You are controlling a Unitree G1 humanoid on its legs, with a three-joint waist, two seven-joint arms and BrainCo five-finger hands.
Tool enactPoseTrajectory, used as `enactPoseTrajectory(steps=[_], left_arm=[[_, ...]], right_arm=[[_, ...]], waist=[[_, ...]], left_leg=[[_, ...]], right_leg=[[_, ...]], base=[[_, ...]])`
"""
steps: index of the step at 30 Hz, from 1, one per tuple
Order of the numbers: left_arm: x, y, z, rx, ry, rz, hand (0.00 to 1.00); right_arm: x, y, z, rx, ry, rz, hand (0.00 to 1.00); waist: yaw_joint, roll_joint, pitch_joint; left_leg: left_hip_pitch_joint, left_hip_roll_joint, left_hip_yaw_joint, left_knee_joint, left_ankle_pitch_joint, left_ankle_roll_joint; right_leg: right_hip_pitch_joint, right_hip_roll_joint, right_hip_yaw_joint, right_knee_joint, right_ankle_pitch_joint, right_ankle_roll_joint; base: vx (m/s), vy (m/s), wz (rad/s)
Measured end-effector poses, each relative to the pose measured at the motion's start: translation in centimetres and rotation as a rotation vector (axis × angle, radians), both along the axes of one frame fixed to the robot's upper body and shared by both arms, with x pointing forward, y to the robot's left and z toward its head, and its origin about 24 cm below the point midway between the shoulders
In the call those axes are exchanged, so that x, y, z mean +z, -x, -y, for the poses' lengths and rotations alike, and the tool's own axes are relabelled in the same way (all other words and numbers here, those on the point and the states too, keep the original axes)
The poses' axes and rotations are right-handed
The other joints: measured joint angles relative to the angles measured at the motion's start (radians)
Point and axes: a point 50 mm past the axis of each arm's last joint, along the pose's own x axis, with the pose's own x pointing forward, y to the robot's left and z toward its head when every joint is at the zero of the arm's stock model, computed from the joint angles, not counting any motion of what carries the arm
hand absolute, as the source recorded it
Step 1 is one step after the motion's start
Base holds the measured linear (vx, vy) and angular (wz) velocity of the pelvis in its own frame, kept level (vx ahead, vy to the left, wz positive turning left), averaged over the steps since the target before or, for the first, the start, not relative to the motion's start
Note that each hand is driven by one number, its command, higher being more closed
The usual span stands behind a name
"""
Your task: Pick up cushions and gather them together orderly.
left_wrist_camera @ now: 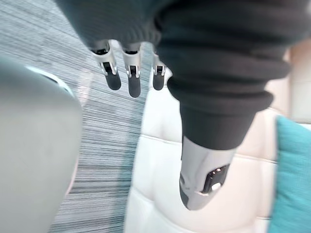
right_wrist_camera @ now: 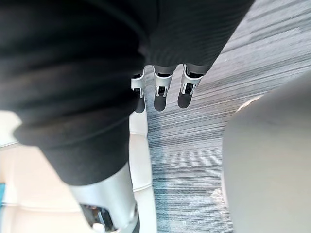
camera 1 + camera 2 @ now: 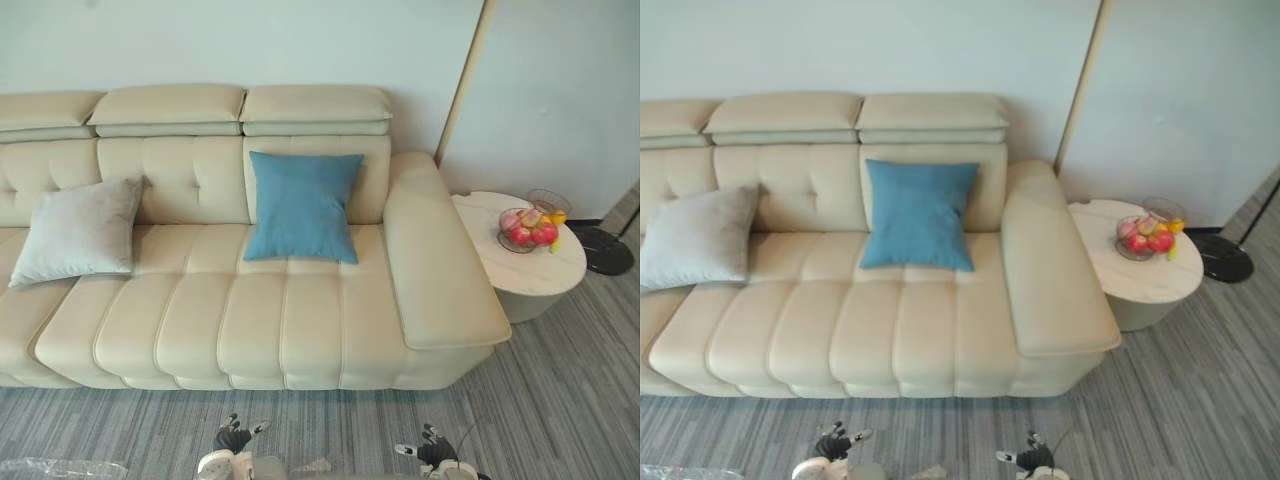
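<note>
The left hand (image 1: 132, 80) is hanging low at the near edge of the scene, fingers straight, spread away from the thumb and holding nothing. The right hand (image 2: 162, 94) is hanging the same way off to its right, loose and empty. Both are hovering over the grey striped carpet (image 3: 560, 400) just in front of the sofa (image 3: 250, 330). Farther in, the blue cushion (image 3: 300, 205) is leaning upright against the backrest beside the right armrest. The grey cushion (image 3: 80, 232) is leaning, slightly tilted, against the backrest well to the left, with bare seat lying between the two. Both are looking soft, plump and light, so I am expecting them to give under a squeeze rather than slip. I am judging a pinch on a top corner or upper edge, or one hand pressing each side, to be the surest hold. Past the armrest on the right, a round side table (image 3: 540, 275) is carrying a bowl of fruit (image 3: 527, 228).
</note>
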Motion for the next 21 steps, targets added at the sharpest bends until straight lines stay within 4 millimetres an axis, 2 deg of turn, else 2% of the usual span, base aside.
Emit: enactPoseTrajectory(steps=[2, 4, 6, 8, 11, 17, 19, 20, 21], left_arm=[[0.0, 0.1, -0.2, -0.001, -0.005, -0.007, 0.00], [-0.2, 0.4, 0.0, -0.010, 0.000, -0.023, 0.00], [-0.3, 0.7, 0.2, -0.010, 0.007, -0.033, 0.00], [-0.4, 1.0, 0.5, -0.013, 0.012, -0.040, 0.00], [-0.5, 1.1, 0.7, -0.026, 0.014, -0.044, 0.00], [-0.6, 0.9, 1.4, -0.039, 0.024, -0.057, 0.00], [-0.6, 0.7, 1.5, -0.037, 0.028, -0.051, 0.00], [-0.6, 0.7, 1.6, -0.030, 0.031, -0.048, 0.00], [-0.6, 0.8, 1.4, -0.028, 0.027, -0.047, 0.00]], right_arm=[[-0.1, 0.1, -0.3, -0.015, -0.012, -0.003, 0.00], [0.0, 0.1, -0.1, -0.018, -0.010, 0.000, 0.00], [-0.1, 0.4, 0.1, -0.021, -0.006, -0.009, 0.00], [-0.2, 0.8, 0.0, -0.024, -0.007, -0.019, 0.00], [-0.2, 0.8, 0.1, -0.025, -0.005, -0.017, 0.00], [0.0, 0.2, 0.3, 0.039, 0.016, -0.008, 0.00], [0.2, -0.4, 0.5, 0.063, 0.026, 0.007, 0.00], [0.3, -0.8, 0.5, 0.062, 0.029, 0.022, 0.00], [0.5, -1.4, 0.6, 0.061, 0.032, 0.038, 0.00]], waist=[[-0.004, -0.008, -0.005], [-0.023, 0.001, -0.009], [-0.027, 0.009, -0.022], [-0.026, 0.014, -0.035], [-0.027, 0.017, -0.039], [-0.025, 0.037, -0.038], [-0.023, 0.047, -0.023], [-0.020, 0.063, -0.012], [-0.018, 0.059, -0.010]], left_leg=[[0.017, -0.033, 0.016, -0.051, 0.022, 0.014], [0.033, -0.064, 0.016, -0.084, 0.032, 0.025], [0.055, -0.075, 0.020, -0.123, 0.044, 0.026], [0.083, -0.075, 0.045, -0.161, 0.064, 0.019], [0.111, -0.052, 0.089, -0.169, 0.074, 0.018], [0.164, -0.006, 0.242, -0.172, 0.067, 0.013], [0.168, 0.017, 0.310, -0.138, 0.045, 0.018], [0.167, 0.043, 0.371, -0.122, 0.040, 0.021], [0.175, 0.041, 0.415, -0.123, 0.040, 0.020]], right_leg=[[0.007, -0.021, 0.019, -0.040, 0.040, -0.008], [0.022, -0.042, 0.035, -0.069, 0.066, 0.009], [0.029, -0.046, 0.038, -0.086, 0.070, 0.012], [0.027, -0.038, 0.051, -0.099, 0.077, 0.024], [0.021, -0.008, 0.096, -0.106, 0.085, 0.020], [-0.036, 0.063, 0.205, -0.110, 0.151, -0.035], [-0.087, 0.084, 0.156, -0.075, 0.177, -0.035], [-0.122, 0.080, 0.037, -0.062, 0.187, -0.068], [-0.136, 0.049, -0.130, -0.032, 0.130, -0.132]], base=[[-0.07, 0.170, -0.24], [-0.03, 0.151, 0.03], [0.04, 0.059, -0.03], [0.12, 0.012, -0.28], [0.15, -0.032, -0.54], [0.08, -0.030, -0.90], [0.01, -0.031, -1.32], [-0.01, -0.077, -1.39], [-0.03, -0.071, -1.35]])
